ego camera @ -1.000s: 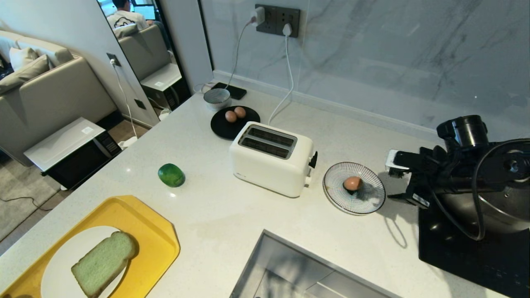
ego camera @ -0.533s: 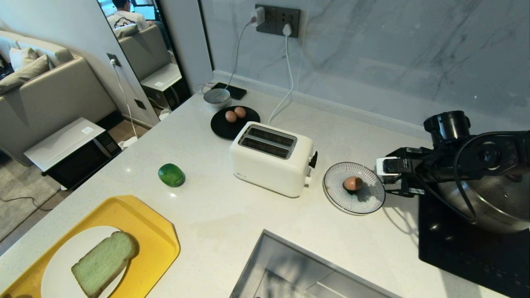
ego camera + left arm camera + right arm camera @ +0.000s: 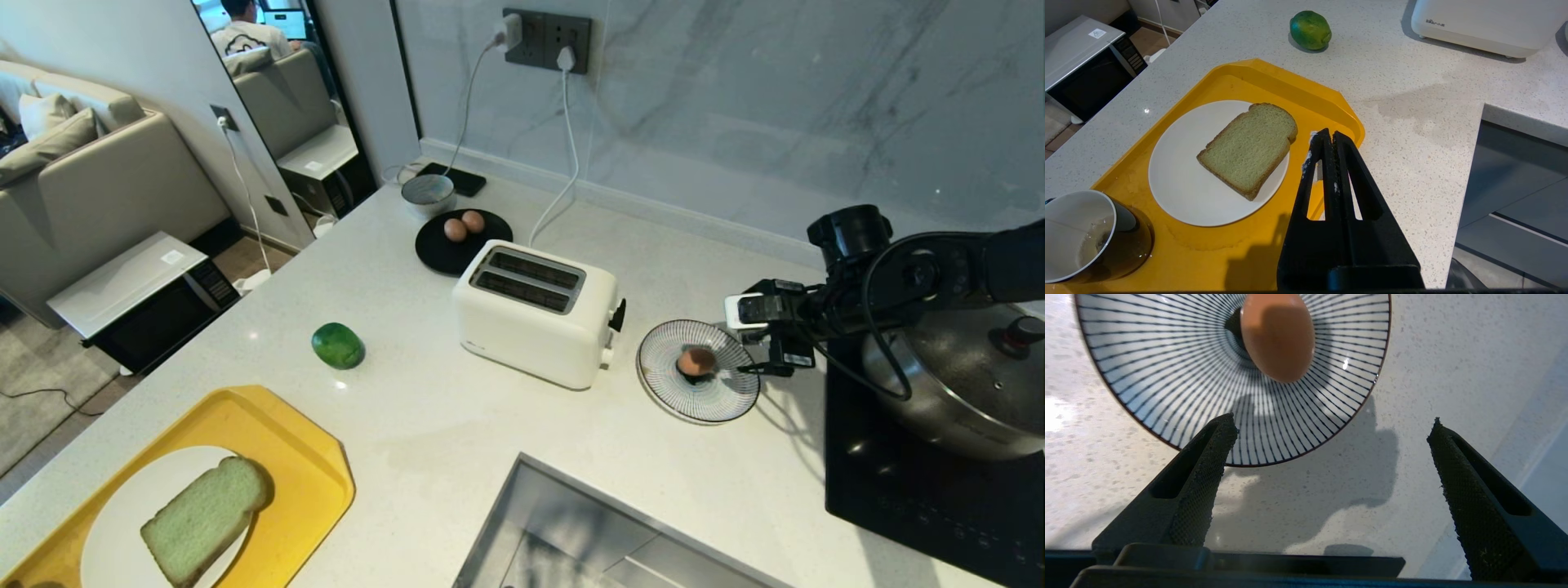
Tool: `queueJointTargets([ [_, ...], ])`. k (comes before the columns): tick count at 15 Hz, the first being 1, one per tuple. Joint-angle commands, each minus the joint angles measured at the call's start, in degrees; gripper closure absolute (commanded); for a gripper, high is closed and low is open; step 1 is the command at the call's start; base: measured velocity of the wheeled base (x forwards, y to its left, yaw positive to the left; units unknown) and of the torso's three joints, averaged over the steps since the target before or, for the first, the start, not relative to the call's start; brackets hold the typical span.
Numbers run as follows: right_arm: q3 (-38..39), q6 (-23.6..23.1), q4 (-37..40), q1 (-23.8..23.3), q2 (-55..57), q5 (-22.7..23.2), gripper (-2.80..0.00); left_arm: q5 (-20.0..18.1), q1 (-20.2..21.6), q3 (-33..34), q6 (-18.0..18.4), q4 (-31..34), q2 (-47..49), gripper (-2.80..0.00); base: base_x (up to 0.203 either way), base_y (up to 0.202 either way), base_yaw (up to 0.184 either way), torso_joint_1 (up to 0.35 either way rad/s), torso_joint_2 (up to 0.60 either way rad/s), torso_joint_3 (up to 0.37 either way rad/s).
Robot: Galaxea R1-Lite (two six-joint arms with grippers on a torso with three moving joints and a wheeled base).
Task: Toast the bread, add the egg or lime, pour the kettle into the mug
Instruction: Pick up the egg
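Observation:
A brown egg (image 3: 695, 361) (image 3: 1278, 335) lies in the middle of a striped plate (image 3: 718, 400). My right gripper (image 3: 744, 341) (image 3: 1333, 420) hangs at that plate's right rim, open and empty, with the egg just beyond its fingertips. The bread (image 3: 206, 517) (image 3: 1248, 149) rests on a white plate in a yellow tray (image 3: 310, 457). A dark mug (image 3: 1090, 237) stands on the tray's near corner. The lime (image 3: 338, 345) (image 3: 1310, 30) sits on the counter past the tray. My left gripper (image 3: 1331, 134) is shut and parked over the tray's edge. The kettle is out of view.
A white toaster (image 3: 535, 314) with empty slots stands mid-counter. Behind it a black plate (image 3: 441, 253) carries two eggs, with a grey bowl (image 3: 427, 193) beyond. A steel pot (image 3: 955, 392) sits on a black hob (image 3: 922, 490) at the right. Grey cabinets show below the counter's edge at the front.
My right arm has swung left from over the pot to the striped plate's right rim, bringing the open gripper close to the egg. Nothing else has moved.

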Motion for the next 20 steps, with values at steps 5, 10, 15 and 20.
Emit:
queueJointTargets([
  [5, -18.3, -0.6, 25.2, 0.3, 7.3, 3.7, -2.80, 0.0, 0.0, 0.0, 0.0, 0.0, 0.0, 0.00, 0.000, 0.000, 0.000, 0.000, 0.00, 0.000],
  [10, -21.9, -0.9, 25.8, 1.8, 11.0, 1.9, -2.80, 0.0, 0.0, 0.0, 0.0, 0.0, 0.0, 0.00, 0.000, 0.000, 0.000, 0.000, 0.00, 0.000],
  [15, -23.4, -0.9, 23.6, 2.4, 13.7, 0.1, -2.80, 0.1, 0.0, 0.0, 0.0, 0.0, 0.0, 0.00, 0.000, 0.000, 0.000, 0.000, 0.00, 0.000],
  [20, -23.4, -0.8, 22.1, 2.7, 14.4, 0.3, -2.80, 0.1, 0.0, 0.0, 0.0, 0.0, 0.0, 0.00, 0.000, 0.000, 0.000, 0.000, 0.00, 0.000],
])
